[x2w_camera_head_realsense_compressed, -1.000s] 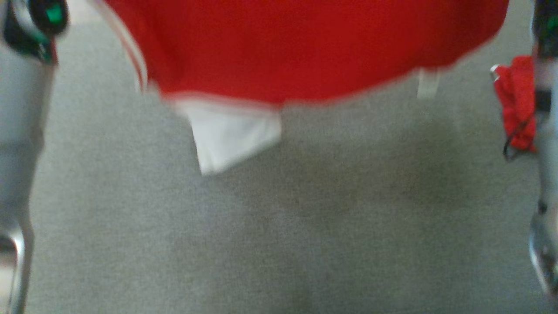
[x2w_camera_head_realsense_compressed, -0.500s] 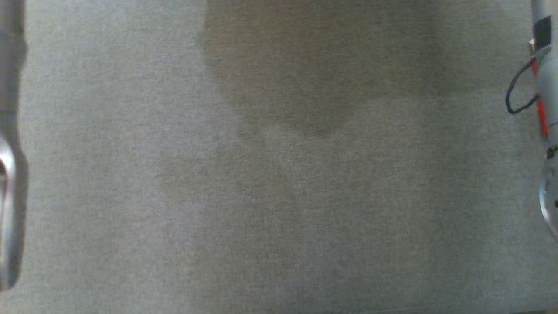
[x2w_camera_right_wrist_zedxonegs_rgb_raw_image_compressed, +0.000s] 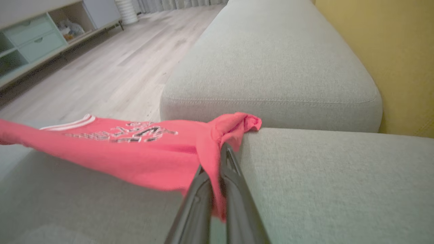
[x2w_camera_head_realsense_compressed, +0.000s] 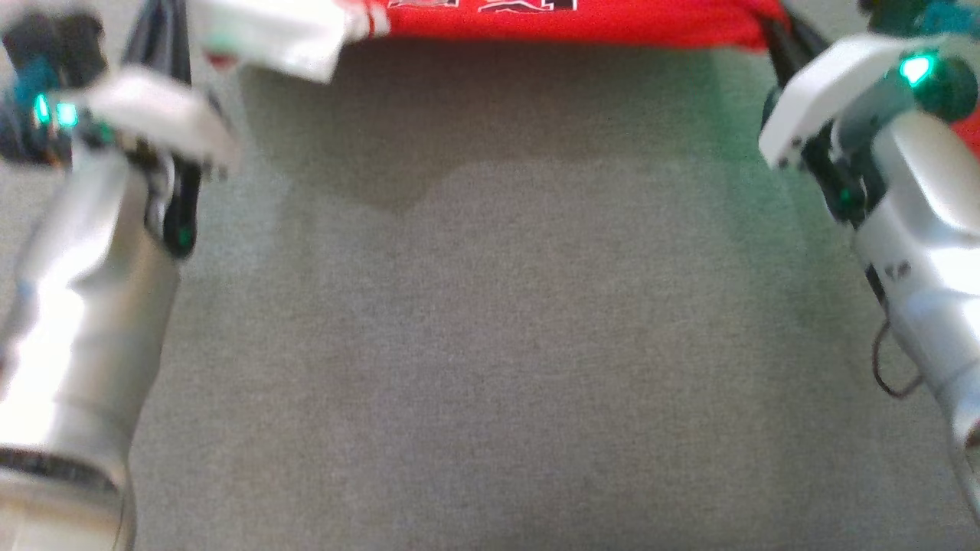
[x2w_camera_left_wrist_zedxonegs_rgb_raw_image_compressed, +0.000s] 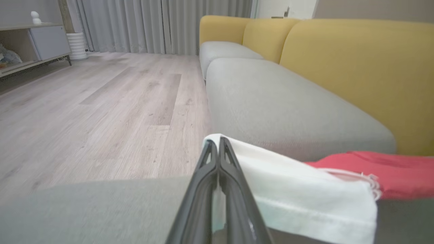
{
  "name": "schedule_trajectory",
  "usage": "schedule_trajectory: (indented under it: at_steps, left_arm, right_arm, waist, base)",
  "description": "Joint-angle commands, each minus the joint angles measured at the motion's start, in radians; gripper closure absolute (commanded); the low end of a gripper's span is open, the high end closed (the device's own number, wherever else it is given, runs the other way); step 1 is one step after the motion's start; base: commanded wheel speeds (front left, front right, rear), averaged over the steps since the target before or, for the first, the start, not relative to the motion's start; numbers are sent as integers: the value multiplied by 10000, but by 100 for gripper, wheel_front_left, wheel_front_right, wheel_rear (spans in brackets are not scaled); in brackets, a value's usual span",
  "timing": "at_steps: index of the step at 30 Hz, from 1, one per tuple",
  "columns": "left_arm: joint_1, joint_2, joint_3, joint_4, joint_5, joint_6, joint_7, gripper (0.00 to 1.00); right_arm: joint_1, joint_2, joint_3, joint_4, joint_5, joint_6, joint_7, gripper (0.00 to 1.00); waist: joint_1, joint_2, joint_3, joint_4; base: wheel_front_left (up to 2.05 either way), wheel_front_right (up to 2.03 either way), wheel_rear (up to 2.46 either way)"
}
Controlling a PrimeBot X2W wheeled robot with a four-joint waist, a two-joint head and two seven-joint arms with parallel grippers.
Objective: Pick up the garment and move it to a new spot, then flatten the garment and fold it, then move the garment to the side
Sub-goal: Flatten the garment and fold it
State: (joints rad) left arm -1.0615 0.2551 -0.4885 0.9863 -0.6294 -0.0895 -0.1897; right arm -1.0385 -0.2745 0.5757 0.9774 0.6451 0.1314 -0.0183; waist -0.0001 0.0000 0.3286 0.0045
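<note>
Head view: garment cut off at the top edge, over the grey sofa cushion.
Left wrist view: left end effector pinching the white sleeve.
Right wrist view: right end effector pinching red cloth, tips hidden.

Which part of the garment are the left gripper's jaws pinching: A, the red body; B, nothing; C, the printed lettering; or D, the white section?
D: in the left wrist view the left gripper, jaws closed, clamps the white section of the garment, beside its red body.
</note>
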Motion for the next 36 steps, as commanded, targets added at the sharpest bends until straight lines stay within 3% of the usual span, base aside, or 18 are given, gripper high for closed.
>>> schedule_trajectory:
  at_steps: [1, 8, 15, 21, 30, 36]
  left_arm:
    - [80, 719, 119, -405, -7, -57, -35, 100]
    - [2676, 1453, -565, -1775, -274, -316, 1107, 100]
    - [5203, 2701, -1082, -5112, -1022, -364, 3004, 100]
    - [6975, 3624, -1008, -7869, -1801, 179, 4230, 100]
    - [9759, 5104, -823, -11997, -3000, 1537, 5661, 100]
    - [10277, 5402, -547, -12814, -3160, 2052, 5628, 100]
  right_arm:
    - [154, -274, 391, -483, 222, -7, 169, 100]
    - [1503, -1415, 2303, -1482, 983, -7, 898, 100]
    - [2743, -2307, 3489, -2304, 1564, -7, 1055, 100]
    - [3569, -2880, 3944, -2866, 2002, -7, 1208, 100]
    - [4994, -3864, 4032, -4335, 2737, -7, 1516, 100]
    - [5498, -4073, 3564, -5058, 2812, -7, 1684, 100]
  waist:
    - [1, 0, -455, -41]
    - [1, 0, -1655, 76]
    - [1, 0, -2662, 185]
    - [1, 0, -3227, 219]
    - [1, 0, -3844, 177]
    - [1, 0, -3791, 102]
  base:
    - [0, 0, 0]
    - [0, 0, 0]
    - [0, 0, 0]
    - [0, 0, 0]
    - [0, 0, 0]
    - [0, 0, 0]
